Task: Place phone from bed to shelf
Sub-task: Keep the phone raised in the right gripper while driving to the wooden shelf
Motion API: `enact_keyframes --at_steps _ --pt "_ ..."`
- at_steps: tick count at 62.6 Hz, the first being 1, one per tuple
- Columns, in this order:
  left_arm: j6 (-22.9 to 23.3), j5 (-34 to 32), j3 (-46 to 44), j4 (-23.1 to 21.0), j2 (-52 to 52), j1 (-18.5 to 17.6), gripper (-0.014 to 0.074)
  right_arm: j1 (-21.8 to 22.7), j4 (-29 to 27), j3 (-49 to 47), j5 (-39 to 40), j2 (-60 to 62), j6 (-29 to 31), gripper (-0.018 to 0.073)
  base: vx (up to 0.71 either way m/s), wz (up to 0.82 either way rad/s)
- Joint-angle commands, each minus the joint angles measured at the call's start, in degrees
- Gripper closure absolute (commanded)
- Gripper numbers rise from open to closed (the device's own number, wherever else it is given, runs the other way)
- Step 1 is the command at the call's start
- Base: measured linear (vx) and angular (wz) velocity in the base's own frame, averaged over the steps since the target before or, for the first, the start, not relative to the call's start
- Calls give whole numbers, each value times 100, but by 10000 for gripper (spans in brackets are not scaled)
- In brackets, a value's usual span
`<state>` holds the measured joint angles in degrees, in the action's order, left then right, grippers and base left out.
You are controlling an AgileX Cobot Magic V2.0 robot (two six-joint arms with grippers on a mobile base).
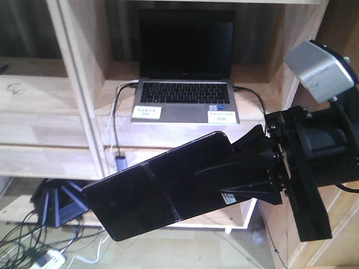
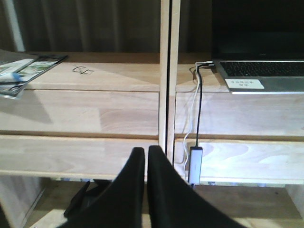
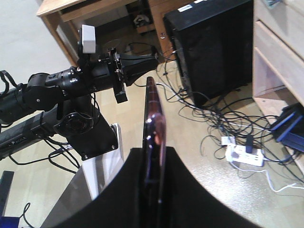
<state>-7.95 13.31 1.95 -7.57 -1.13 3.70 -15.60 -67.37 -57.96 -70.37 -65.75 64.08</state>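
My right gripper [image 1: 216, 162] is shut on the phone [image 1: 151, 193], a glossy black slab with a crease across its middle. It hangs in the air, tilted, in front of the pale wooden shelf [image 1: 50, 120] and below the laptop's level. In the right wrist view the phone [image 3: 153, 118] stands edge-on with a pinkish rim, between the right gripper's [image 3: 153, 154] black fingers. My left gripper [image 2: 145, 151] is shut on nothing and points at the shelf [image 2: 95, 114] by its upright post. The bed is out of view.
An open grey laptop [image 1: 185, 78] sits on the shelf with cables and a hanging hub [image 2: 195, 164]. Magazines [image 2: 23, 71] lie on the left board. A black computer tower [image 3: 209, 42], a power strip [image 3: 244, 154] and loose cables are on the floor.
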Motion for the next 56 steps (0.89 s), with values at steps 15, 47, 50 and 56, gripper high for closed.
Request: enact_keyframes --at_steps 15,47,50,56 --pt "22 -421 14 -36 -38 6 596 1 -543 -153 -345 116 17 561 21 -10" --pt "22 -421 14 -36 -38 6 596 1 -543 -153 -345 116 17 561 18 0" --pt "22 -421 14 -36 -38 6 596 1 -543 -153 -345 116 17 561 16 1" --pt "22 -421 14 -36 -38 6 596 1 -543 -153 -353 116 17 561 16 0"
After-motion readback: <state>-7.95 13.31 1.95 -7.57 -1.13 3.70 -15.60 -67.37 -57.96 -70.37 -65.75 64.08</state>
